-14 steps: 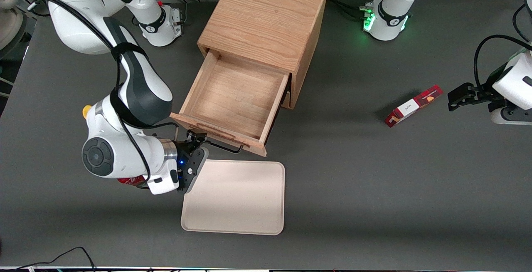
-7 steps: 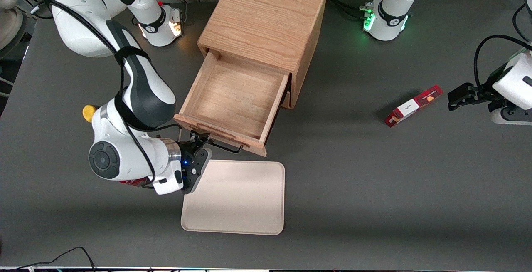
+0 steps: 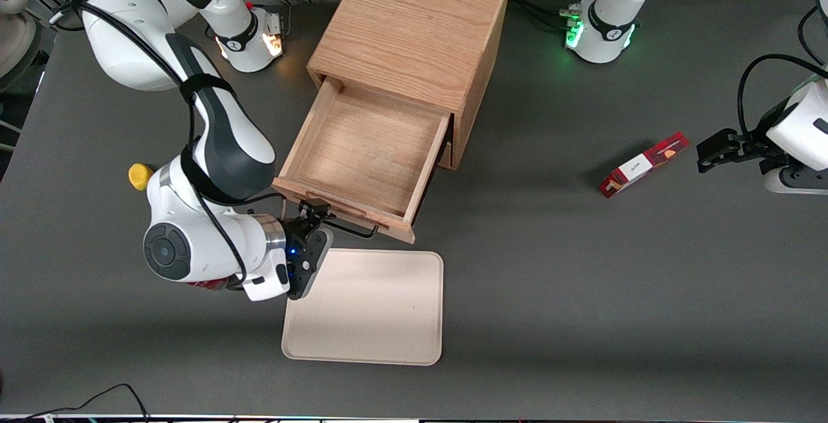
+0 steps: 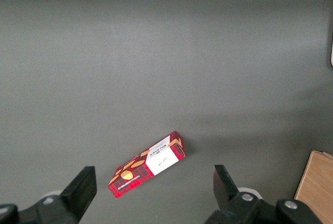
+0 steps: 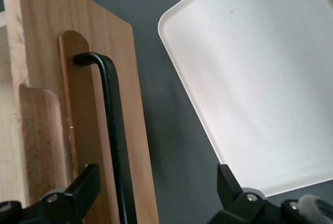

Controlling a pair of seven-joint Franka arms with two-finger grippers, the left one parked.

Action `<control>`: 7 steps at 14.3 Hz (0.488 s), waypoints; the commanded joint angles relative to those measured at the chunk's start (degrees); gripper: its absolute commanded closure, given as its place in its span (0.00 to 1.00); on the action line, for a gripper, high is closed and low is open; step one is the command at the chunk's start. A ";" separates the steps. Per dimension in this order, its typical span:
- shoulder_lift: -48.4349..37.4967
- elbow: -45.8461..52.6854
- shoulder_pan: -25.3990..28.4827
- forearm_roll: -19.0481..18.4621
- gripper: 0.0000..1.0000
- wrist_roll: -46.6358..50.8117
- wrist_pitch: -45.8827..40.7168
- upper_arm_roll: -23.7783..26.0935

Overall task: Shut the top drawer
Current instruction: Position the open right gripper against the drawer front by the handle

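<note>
The top drawer (image 3: 369,151) stands pulled far out of the light-oak cabinet (image 3: 414,28), and it holds nothing. Its black wire handle (image 3: 352,232) runs along the drawer front, on the side nearest the front camera. My gripper (image 3: 317,216) hangs right at that front, by the handle's end toward the working arm. The wrist view shows the gripper (image 5: 156,182) open, its fingers (image 5: 83,185) spread wide. The handle bar (image 5: 115,130) and the edge of the drawer front (image 5: 41,52) lie between them, and I see no contact.
A cream tray (image 3: 369,306) lies flat just nearer the front camera than the drawer, and it shows in the wrist view (image 5: 255,78). A red snack box (image 3: 642,164) lies toward the parked arm's end of the table. A yellow object (image 3: 138,175) sits beside my arm.
My wrist and gripper have shifted a little along the drawer front toward the parked arm's end. The drawer stays open about as far as before.
</note>
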 commanded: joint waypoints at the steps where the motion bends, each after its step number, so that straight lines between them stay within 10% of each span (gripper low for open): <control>1: 0.32 -0.92 0.41 0.86 0.00 1.11 0.07 -0.17; 7: 0.23 -2.51 0.50 0.60 0.00 1.20 0.16 -0.08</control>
